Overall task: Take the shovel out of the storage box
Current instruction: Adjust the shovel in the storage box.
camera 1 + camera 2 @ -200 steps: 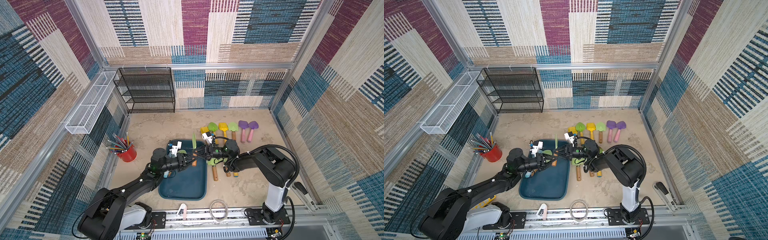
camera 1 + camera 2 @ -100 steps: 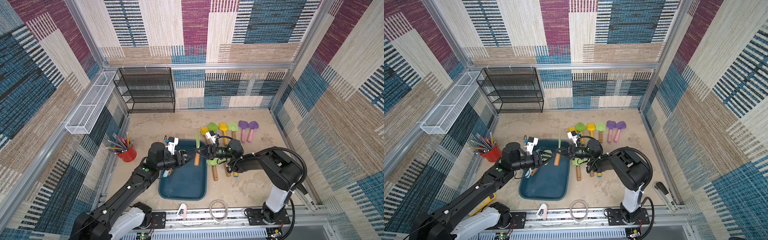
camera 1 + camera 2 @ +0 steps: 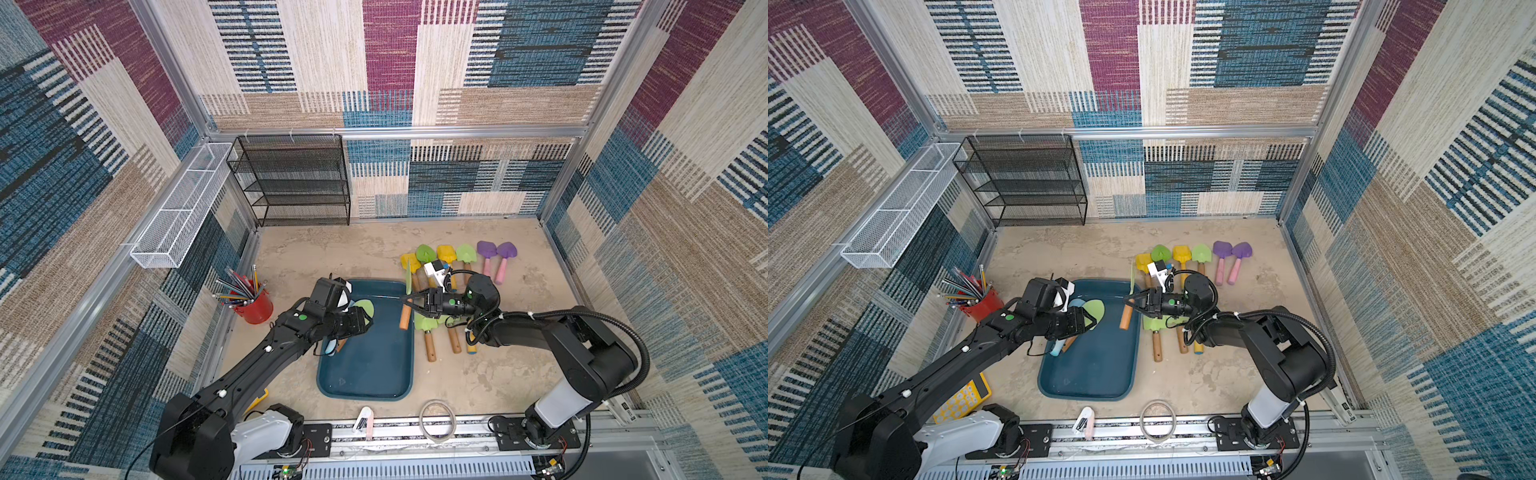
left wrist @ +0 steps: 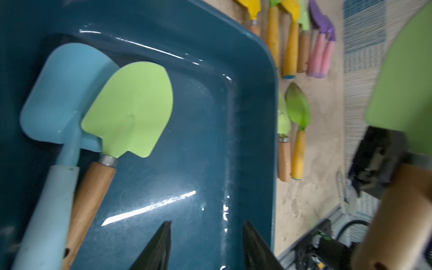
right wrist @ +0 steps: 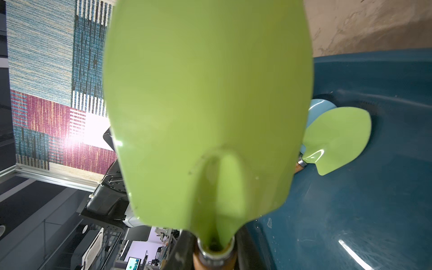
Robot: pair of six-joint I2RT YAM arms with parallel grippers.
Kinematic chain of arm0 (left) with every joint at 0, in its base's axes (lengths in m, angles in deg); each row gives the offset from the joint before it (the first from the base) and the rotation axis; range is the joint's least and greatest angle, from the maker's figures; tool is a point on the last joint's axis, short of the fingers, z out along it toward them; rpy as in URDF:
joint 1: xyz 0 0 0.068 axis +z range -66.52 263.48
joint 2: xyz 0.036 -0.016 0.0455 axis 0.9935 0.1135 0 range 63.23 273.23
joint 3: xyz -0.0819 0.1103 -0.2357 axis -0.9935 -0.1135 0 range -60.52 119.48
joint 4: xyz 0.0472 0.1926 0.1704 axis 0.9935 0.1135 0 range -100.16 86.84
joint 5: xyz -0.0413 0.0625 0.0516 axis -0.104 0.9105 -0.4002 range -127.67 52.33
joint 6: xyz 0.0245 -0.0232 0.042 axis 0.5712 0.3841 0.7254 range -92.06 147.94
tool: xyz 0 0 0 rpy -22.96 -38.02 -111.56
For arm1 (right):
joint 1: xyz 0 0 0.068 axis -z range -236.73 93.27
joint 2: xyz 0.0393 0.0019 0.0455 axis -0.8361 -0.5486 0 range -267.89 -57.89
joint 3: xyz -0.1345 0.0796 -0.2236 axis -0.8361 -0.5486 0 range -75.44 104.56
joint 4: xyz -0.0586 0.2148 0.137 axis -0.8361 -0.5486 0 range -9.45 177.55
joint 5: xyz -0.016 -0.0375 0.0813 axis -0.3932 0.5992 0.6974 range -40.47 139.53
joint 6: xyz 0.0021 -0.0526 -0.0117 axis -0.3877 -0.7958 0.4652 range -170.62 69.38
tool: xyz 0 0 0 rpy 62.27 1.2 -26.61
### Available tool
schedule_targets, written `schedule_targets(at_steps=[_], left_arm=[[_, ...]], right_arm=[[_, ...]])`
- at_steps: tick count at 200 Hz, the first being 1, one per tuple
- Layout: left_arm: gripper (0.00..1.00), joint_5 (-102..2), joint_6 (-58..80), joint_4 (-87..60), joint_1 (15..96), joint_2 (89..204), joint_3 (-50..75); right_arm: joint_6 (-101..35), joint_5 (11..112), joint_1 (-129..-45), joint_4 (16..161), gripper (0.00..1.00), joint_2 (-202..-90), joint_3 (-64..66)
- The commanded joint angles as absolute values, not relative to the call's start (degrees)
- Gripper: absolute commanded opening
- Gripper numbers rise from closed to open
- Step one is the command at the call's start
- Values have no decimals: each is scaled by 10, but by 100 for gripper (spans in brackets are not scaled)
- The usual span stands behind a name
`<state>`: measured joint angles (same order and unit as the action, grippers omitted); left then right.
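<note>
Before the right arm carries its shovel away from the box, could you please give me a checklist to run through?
1. Right tool shut on the green shovel near its neck: ok.
2. Handle clear of the storage box rim: cannot tell from above.
3. Left tool open, holding nothing: ok.
4. Bare table on the right arm's side for setting down: ok.
5. Box emptied: not ok; a blue shovel and a second green shovel lie inside.
</note>
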<state>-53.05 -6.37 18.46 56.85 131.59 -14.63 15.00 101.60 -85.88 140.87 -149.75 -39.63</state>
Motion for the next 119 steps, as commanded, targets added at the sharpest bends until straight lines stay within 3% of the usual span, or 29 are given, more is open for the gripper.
schedule_targets(at_steps=[1, 119], left_arm=[[53, -424, -19, 257, 559, 1339, -124], [53, -250, 6, 322, 480, 1508, -30]], right_arm=[[82, 996, -851, 1314, 20, -1463, -401], [-85, 875, -796, 978, 20, -1310, -424]])
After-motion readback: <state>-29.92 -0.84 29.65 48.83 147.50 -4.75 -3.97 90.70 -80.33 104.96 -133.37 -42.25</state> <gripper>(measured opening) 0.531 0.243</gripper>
